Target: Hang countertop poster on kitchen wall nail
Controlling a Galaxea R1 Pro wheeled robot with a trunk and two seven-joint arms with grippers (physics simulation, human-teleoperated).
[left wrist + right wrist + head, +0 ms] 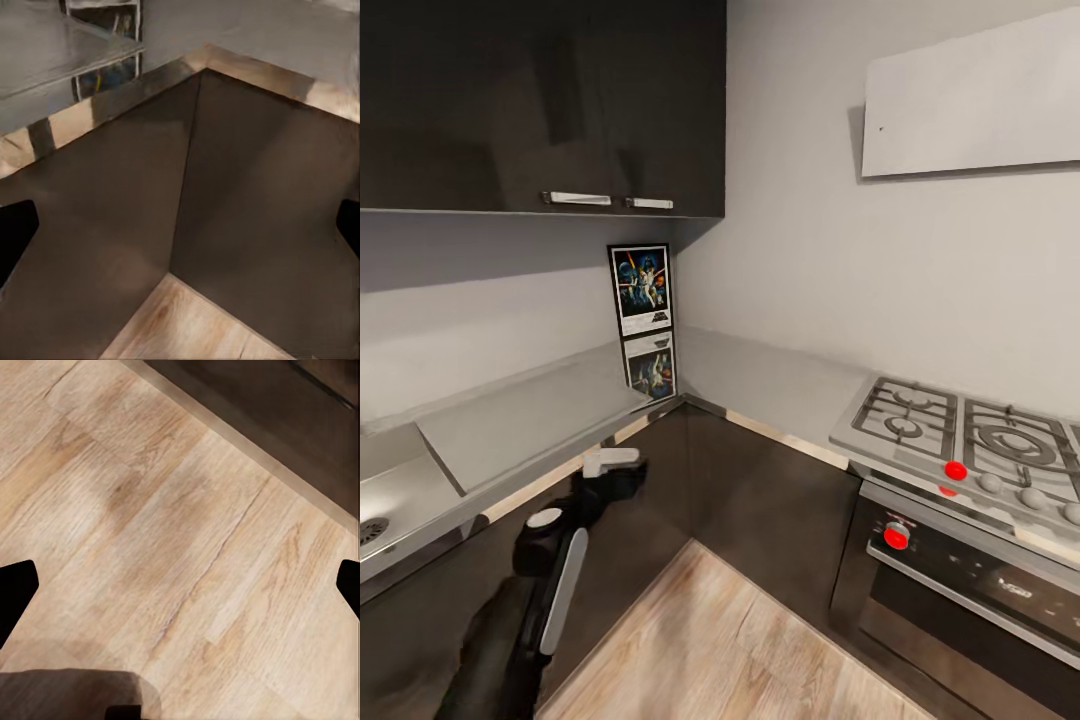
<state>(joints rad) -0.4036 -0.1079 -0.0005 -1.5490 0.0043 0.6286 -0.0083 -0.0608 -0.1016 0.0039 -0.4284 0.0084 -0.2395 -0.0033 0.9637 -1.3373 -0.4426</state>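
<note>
Standing upright in the inner corner of the long glossy grey L-shaped kitchen countertop (760, 375): one rectangular portrait Star Wars poster (641, 290) in a thin black frame with a white border, leaning against the pale wall beneath the dark upper cabinets (540, 100). Directly below it, mirrored in the slab, its reflection, not a second poster. Long axis vertical, lower edge resting on the countertop.

Reaching up in front of the dark brown-grey base cabinets (760, 510): the left gripper (612, 462), black with dark fingers, below the counter edge and well short of the poster. From that gripper, poster lying up and forward, slightly toward the right, across the counter's depth. In the left wrist view, dark fingertips (16, 232) at both margins, spread wide apart and holding nothing, with the cabinet corner and counter edge ahead.

In the right wrist view, fingertips (16, 589) likewise spread and empty, pointed down at the pale wood plank floor (180, 532). Clearly the nearer arm: the left.

Counted: one poster, two handles on the upper cabinets, no wall nail made out for certain.
</note>
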